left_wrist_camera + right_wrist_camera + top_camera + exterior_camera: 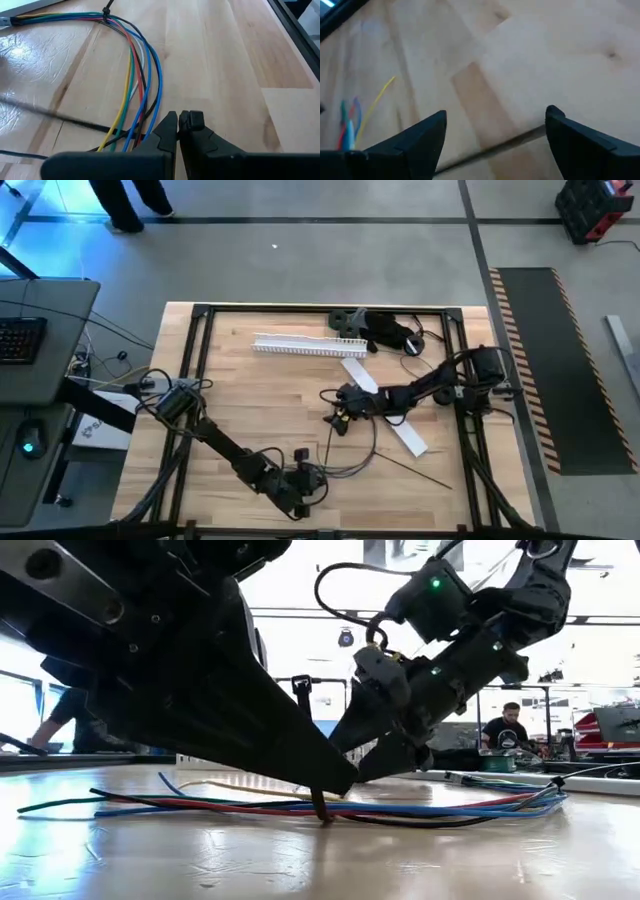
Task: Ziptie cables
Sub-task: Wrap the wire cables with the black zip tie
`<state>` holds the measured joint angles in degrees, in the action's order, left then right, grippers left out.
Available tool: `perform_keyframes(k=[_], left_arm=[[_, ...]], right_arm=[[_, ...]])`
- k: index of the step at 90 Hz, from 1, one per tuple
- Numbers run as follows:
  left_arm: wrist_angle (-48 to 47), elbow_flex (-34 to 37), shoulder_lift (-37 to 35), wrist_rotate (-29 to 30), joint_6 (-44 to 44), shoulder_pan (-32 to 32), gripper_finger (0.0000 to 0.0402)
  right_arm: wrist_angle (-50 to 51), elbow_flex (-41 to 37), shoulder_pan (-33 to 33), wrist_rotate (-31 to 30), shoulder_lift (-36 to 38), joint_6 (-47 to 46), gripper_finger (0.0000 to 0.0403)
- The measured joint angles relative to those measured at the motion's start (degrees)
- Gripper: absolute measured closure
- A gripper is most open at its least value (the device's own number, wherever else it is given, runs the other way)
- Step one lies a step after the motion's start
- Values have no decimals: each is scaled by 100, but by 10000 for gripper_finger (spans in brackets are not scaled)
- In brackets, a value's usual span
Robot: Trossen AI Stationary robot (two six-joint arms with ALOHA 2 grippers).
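The cables (352, 452) are a bunch of thin coloured wires that lie in a curve on the wooden table. A black ziptie (106, 10) rings them at one spot, its tail standing up (302, 690). My left gripper (178, 121) is shut near the table's front edge (312, 478). It stands just over the cables (142, 75), which run under its fingers. My right gripper (495, 117) is open above bare wood at mid table (338, 410), beside the splayed wire ends (350, 120).
Two long white strips (300, 345) (385, 405) lie on the far half of the table. A bulky black gadget (385, 330) sits at the far edge. Black frame rails (195, 380) run along the table's sides. A person (512, 725) sits in the room beyond.
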<state>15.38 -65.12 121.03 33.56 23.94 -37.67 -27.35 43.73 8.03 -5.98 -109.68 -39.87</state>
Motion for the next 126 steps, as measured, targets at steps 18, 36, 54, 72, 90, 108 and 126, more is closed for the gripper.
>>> perform_keyframes(k=[18, 36, 54, 72, 90, 108, 126], left_arm=[[-20, 0, 0, 9, 33, 0, 402], [-31, 0, 0, 11, 48, 0, 402], [-46, 0, 0, 11, 46, 0, 402], [-46, 0, 0, 9, 46, 0, 402], [48, 0, 0, 25, -11, 4, 402], [84, 0, -15, -45, -221, 97, 402], [190, 2, -220, -473, -644, 357, 402]], right_arm=[[-359, -17, 173, 313, -25, -70, 94], [-773, -20, 308, 285, -31, 450, 102], [-778, -19, 517, -345, -31, 995, 177], [-795, -18, 694, -850, -31, 1322, 308], [-794, -18, 929, -1310, -29, 1685, 394], [-667, -13, 1381, -2026, -25, 2298, 402], [-436, -8, 1824, -2713, -23, 3102, 403]])
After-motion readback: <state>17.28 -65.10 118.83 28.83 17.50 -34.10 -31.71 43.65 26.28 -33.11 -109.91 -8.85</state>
